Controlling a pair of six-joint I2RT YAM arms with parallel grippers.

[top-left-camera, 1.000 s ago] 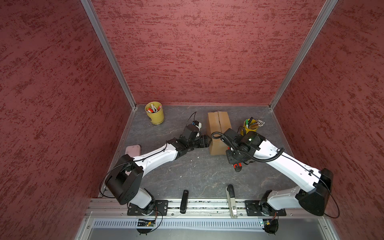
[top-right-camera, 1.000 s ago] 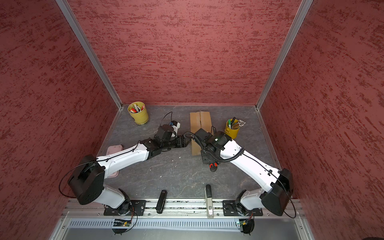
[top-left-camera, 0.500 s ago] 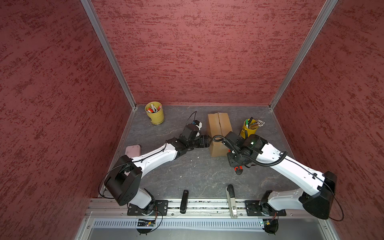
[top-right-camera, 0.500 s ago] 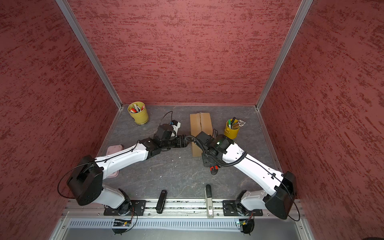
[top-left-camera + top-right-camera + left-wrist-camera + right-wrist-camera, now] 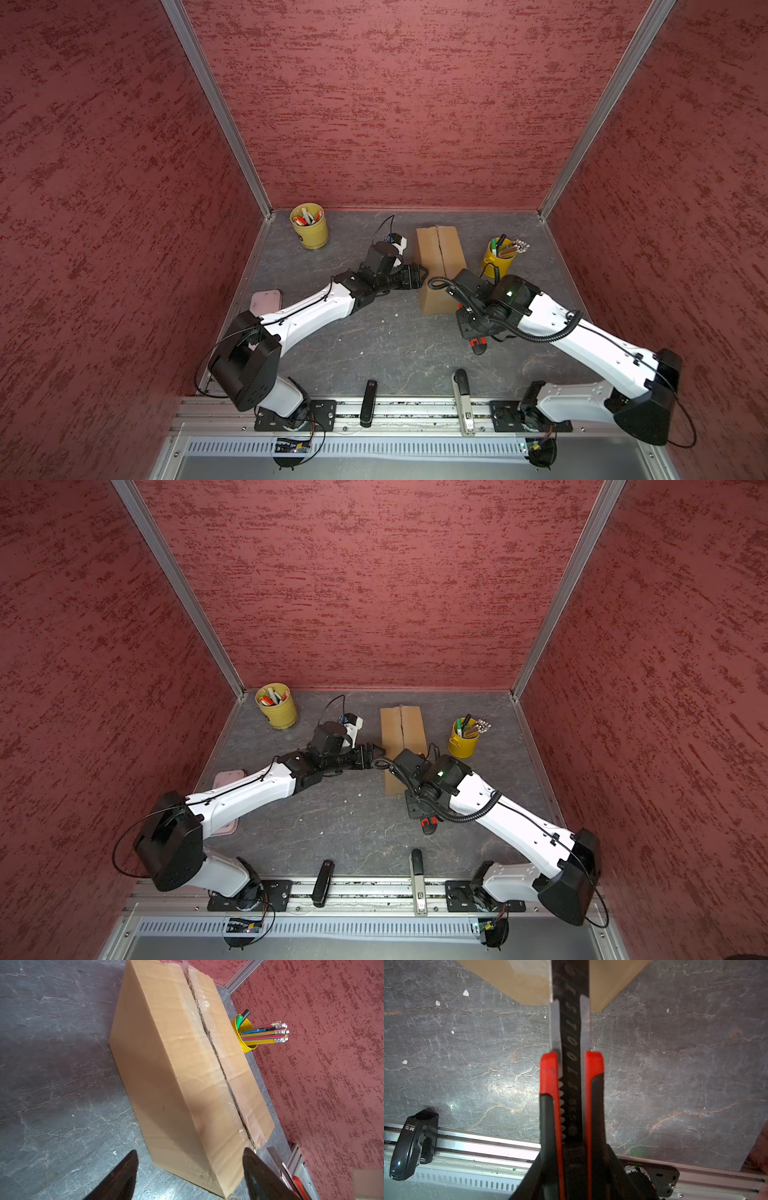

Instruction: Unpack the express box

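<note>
- Since a second ago: right arm (image 5: 590, 340) has drawn back slightly toward the front rail, taking the red-and-black snap-blade utility knife (image 5: 571, 1088) with it. Left arm (image 5: 316, 309) has edged in toward the plain brown oblong cardboard express box (image 5: 440, 257). Box itself has shifted slightly toward the front rail.
- Express box: stands on the grey stone-patterned counter (image 5: 374, 345), back centre, long axis running front to back in both top views. Top flaps down. Left wrist view shows the centre seam as a ragged dark slit along its length, with clear tape beside it.
- Left jaws: spread wide, holding nothing, at the box's left long side by its near corner. That corner sits between the two tips in the left wrist view. Contact with the cardboard: cannot tell.
- Right jaws: closed on the utility knife handle, at the box's near end. Black segmented blade is run out and overlaps the box's near edge in the right wrist view. Whether it touches: cannot tell.
- Yellow cup of pencils and markers (image 5: 498, 259): just right of the box, not touching it.
- Second yellow cup of markers (image 5: 309, 226): back left corner, well apart.
- Pink flat case (image 5: 266, 301): left edge of counter, partly hidden by the left arm.
- Black stapler (image 5: 368, 399) and grey stapler (image 5: 463, 395): at the front edge, lying across the rail.
</note>
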